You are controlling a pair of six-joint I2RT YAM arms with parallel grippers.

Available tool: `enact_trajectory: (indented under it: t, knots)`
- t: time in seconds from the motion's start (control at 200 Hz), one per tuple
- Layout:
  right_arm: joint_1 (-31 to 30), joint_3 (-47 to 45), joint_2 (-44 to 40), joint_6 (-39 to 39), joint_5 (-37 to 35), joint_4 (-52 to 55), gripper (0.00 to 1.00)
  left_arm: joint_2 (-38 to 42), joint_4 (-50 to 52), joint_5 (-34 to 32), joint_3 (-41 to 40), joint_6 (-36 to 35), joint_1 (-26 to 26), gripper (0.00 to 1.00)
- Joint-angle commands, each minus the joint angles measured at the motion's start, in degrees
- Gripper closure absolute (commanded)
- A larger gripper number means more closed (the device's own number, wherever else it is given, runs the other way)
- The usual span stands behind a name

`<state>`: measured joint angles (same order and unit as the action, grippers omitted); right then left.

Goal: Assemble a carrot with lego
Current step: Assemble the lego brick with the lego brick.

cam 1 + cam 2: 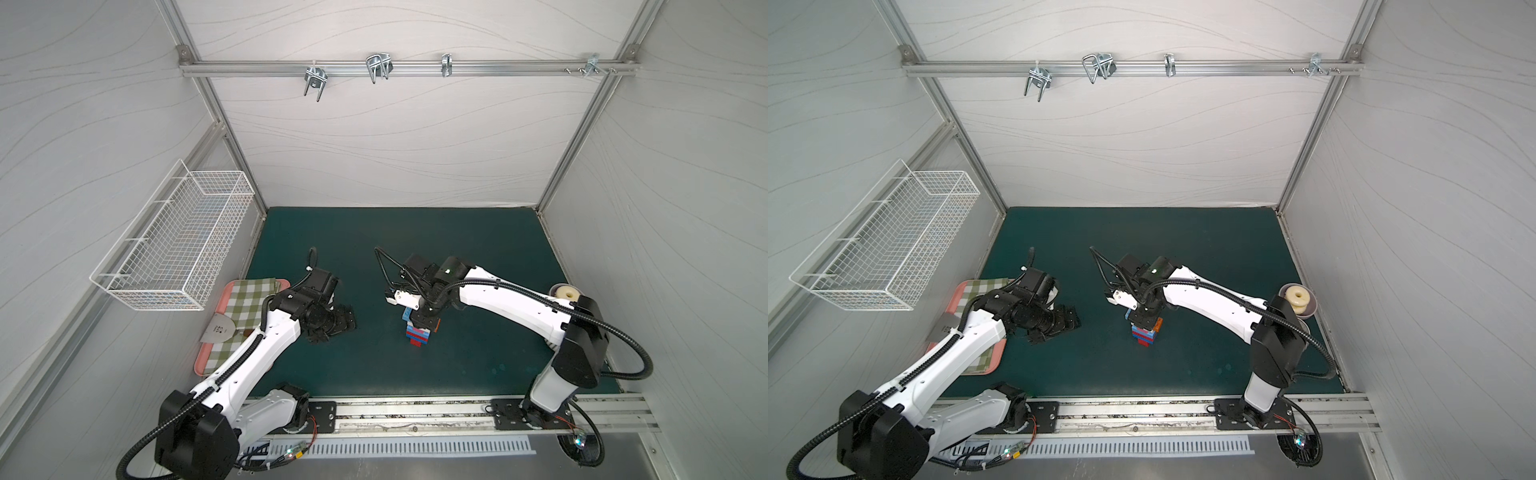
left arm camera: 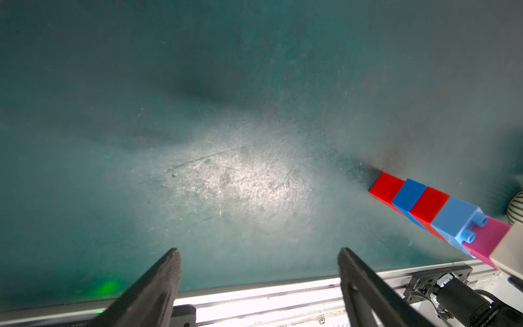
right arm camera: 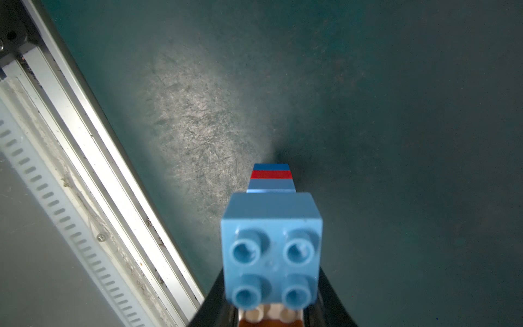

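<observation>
The carrot [image 1: 417,332] [image 1: 1144,334] stands upright on the green mat near its middle, a stack of lego with its red tip [image 2: 385,186] down. Blue, red, light-blue and pink layers rise above the tip in the left wrist view. My right gripper [image 1: 424,316] [image 1: 1144,318] [image 3: 271,305] comes down from above and is shut on the carrot's top. A light-blue four-stud brick [image 3: 271,249] fills the right wrist view, with white studs and orange behind it. My left gripper [image 1: 336,328] [image 1: 1059,328] [image 2: 259,254] hangs open and holds nothing, left of the carrot and apart from it.
A pink tray [image 1: 200,357] with a checked cloth [image 1: 245,303] and a metal scraper [image 1: 220,330] lies at the mat's left edge. A white wire basket [image 1: 178,245] hangs on the left wall. A bowl with a pale ring [image 1: 565,293] sits at the right edge. An aluminium rail [image 1: 415,411] runs along the front.
</observation>
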<state>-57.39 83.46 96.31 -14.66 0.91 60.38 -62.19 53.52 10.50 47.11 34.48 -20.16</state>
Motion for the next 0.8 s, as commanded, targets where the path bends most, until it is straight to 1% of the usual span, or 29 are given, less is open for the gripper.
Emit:
enact_trajectory:
  t: [0.0, 0.46, 0.795]
  knots:
    - [-0.68, -2.95, 1.00, -0.73, 1.03, 5.89, 0.79, 0.19, 0.53, -1.09, 1.88, -0.64, 0.31, 0.13]
    - [-1.33, -2.95, -1.89, -0.58, 0.94, 4.80, 0.56, 0.33, 1.06, -1.42, 2.44, -0.51, 0.30, 0.12]
    - [-0.99, -2.91, -4.40, -0.37, 0.68, 1.60, 0.43, 0.40, 1.37, -1.75, 2.60, -0.25, 0.34, 0.12]
